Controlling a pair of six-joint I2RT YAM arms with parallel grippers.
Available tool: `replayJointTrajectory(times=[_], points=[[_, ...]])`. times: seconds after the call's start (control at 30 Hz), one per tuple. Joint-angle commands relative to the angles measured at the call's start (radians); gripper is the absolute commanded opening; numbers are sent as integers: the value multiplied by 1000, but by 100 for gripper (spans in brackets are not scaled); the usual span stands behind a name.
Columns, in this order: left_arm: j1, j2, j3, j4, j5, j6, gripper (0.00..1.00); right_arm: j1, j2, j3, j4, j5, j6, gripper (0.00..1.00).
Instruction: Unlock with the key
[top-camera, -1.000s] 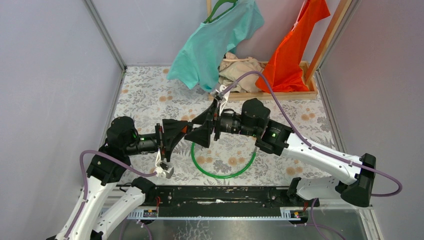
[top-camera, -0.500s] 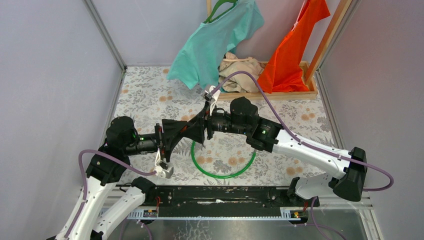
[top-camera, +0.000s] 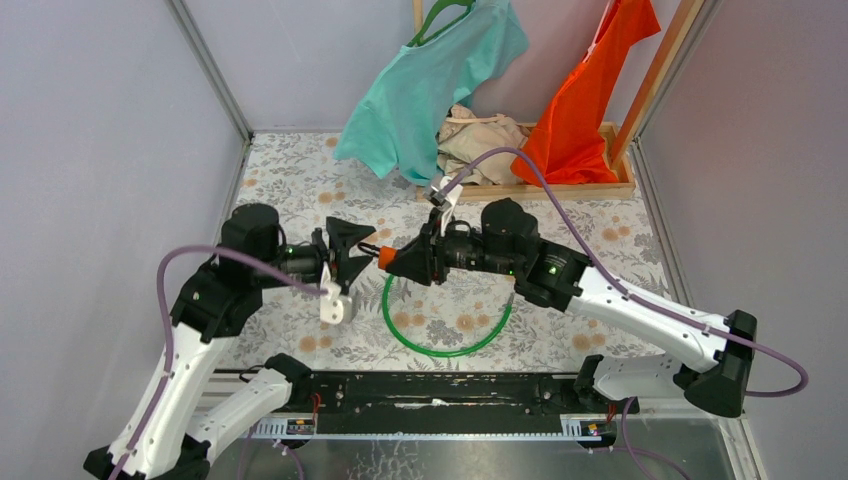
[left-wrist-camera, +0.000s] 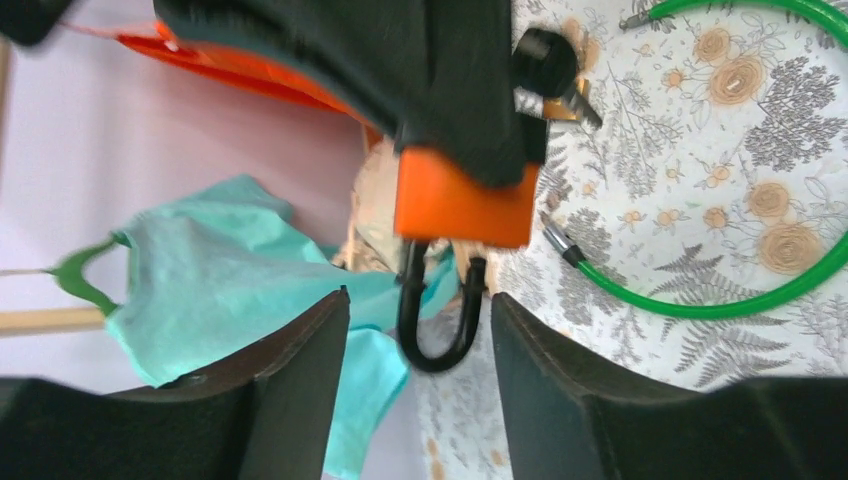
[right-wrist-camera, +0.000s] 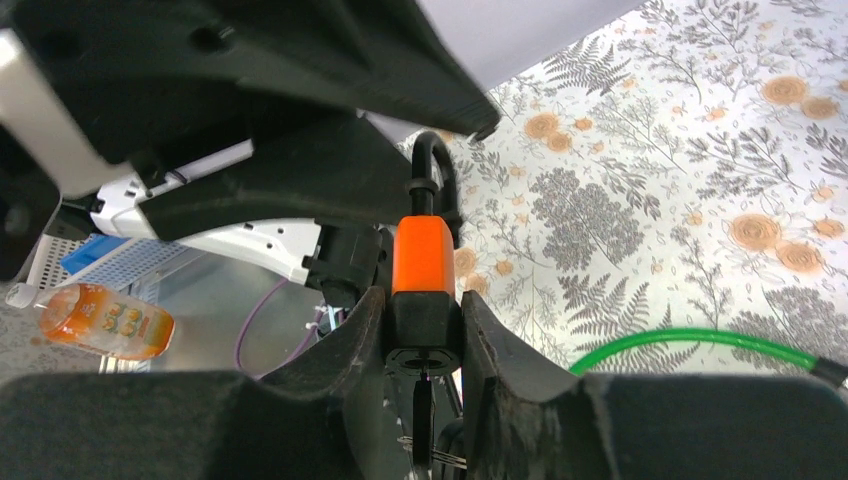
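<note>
Gripping padlock (right-wrist-camera: 422, 255) mid-air over desk (top-camera: 300, 190) in right jaws, long axis toward left arm. Shackle (left-wrist-camera: 436, 320) between wide left jaws, untouched. Key (left-wrist-camera: 548, 62) seemingly at opposite end.

Plain lilac-grey walls (top-camera: 100, 150) close you in around a white table cloth printed with grey ferns and orange flowers (top-camera: 300, 190). At its far edge you have a light wooden clothes rack (top-camera: 590, 188): a teal T-shirt (top-camera: 430, 85) on a green hanger (top-camera: 440, 15), an orange garment (top-camera: 585, 110) beside it, and a crumpled beige cloth (top-camera: 480, 140) between them.
</note>
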Motion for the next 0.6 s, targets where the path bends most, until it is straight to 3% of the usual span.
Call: replayJointTrajectory(times=[0.0,0.07,0.27,0.4,0.5,0.57], points=[[4,82,63,-128,-68,-92,58,-15,-76,-10,-3,-30,0,0],[4,89,48,-134,-61,-69,56,-17,-82,-14,-1,-42,13,0],[3,78,7,-5,-63,-96,35,-21,-60,-11,15,-87,63,0],[3,56,-50,66,-106,-29,21,-55,-48,-37,87,-150,177,0],[3,3,-160,217,-167,48,6,-99,-38,-81,187,-230,315,0],[1,-27,-233,336,-200,91,3,-124,-21,-105,247,-288,408,0]])
